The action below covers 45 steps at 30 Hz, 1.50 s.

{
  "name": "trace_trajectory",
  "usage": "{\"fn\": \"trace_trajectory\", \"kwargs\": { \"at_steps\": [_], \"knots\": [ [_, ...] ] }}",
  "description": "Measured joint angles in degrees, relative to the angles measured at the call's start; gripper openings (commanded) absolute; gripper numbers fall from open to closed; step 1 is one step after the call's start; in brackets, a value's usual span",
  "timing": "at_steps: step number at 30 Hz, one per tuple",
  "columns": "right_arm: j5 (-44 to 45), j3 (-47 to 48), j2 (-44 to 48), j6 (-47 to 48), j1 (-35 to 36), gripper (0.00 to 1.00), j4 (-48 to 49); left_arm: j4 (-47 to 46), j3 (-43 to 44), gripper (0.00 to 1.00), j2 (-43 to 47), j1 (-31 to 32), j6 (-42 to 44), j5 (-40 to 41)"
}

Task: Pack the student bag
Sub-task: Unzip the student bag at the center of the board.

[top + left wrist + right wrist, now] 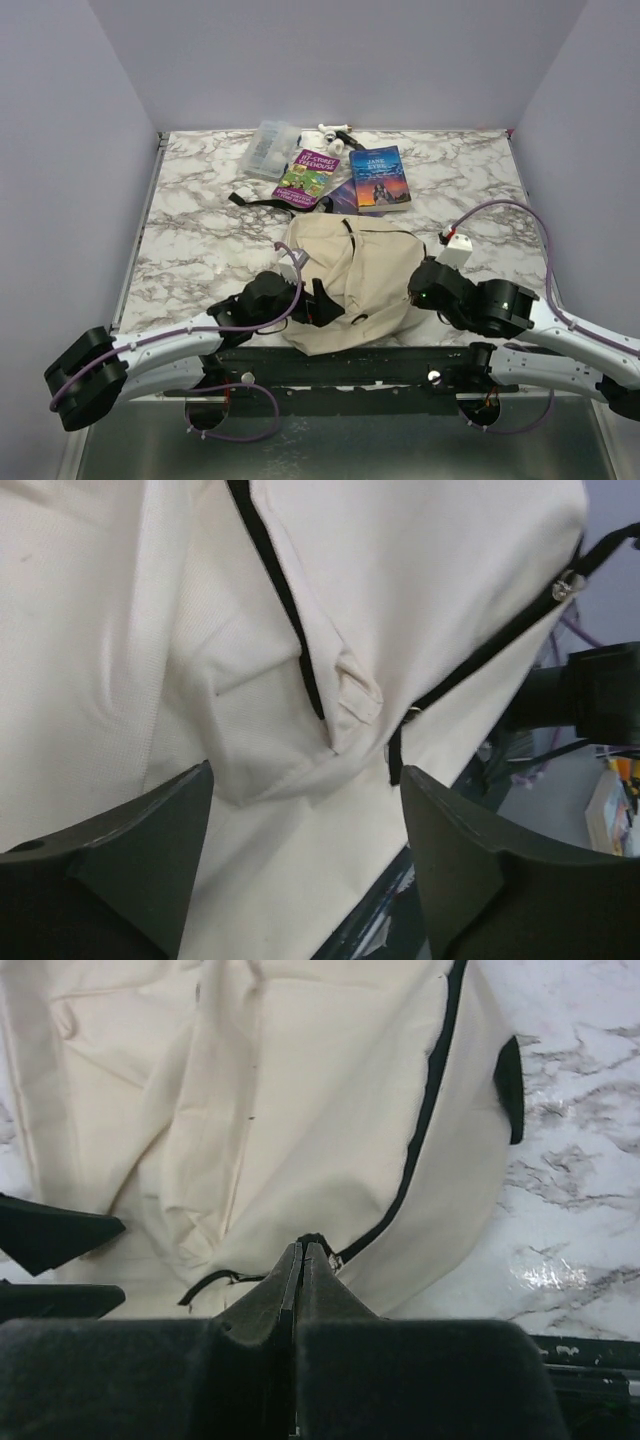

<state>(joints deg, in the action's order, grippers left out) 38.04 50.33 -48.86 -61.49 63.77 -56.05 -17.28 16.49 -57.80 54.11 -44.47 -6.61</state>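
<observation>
at the worktop's [200, 200] near edge the bag [350, 285] lies front-to-back between left gripper [305, 780], spread against fabric, and right gripper [303, 1248], closed at its zipper [420, 1130].

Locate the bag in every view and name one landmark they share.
Top external: bag at lower centre.
Left wrist: bag fills nearly the whole picture.
Right wrist: bag fills the upper left and centre.
Shared landmark: its black zipper, probably the same one.

student bag [345, 285]: 1 | books [308, 178]: 2 | clear case [270, 148]: 1 | robot arms [170, 350]: 2
</observation>
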Motion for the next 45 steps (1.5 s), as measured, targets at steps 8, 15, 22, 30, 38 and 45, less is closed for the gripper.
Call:
{"fn": "trace_trajectory", "kwargs": {
  "at_steps": [8, 15, 22, 30, 38, 45],
  "knots": [
    [-6.34, -3.06, 5.16, 8.98, -0.15, 0.01, 9.42, 0.42, 9.62, 0.72, 5.51, 0.81, 9.22, -3.61],
    [-8.68, -4.94, 8.57, 11.26, -0.15, 0.01, 14.14, -1.97, 21.55, 0.66, -10.84, 3.10, 13.14, -10.93],
    [-8.96, -4.92, 10.93, 9.81, -0.15, 0.01, 14.38, -4.52, 22.58, 0.61, -18.75, 7.19, 13.35, -14.29],
    [-9.01, -4.68, 8.37, 9.51, -0.15, 0.01, 14.38, -8.83, 23.37, 0.38, -25.97, 7.87, 12.00, -15.82],
    [-7.08, -2.29, 5.16, 9.68, -0.15, 0.00, 12.90, -9.94, 23.34, 0.00, -27.78, 7.89, 11.47, -15.28],
    [-1.09, 1.27, -1.77, 7.52, -0.35, 0.00, 7.80, -11.80, 20.79, 0.00, -27.76, 7.91, 10.54, -13.00]
  ]
}}
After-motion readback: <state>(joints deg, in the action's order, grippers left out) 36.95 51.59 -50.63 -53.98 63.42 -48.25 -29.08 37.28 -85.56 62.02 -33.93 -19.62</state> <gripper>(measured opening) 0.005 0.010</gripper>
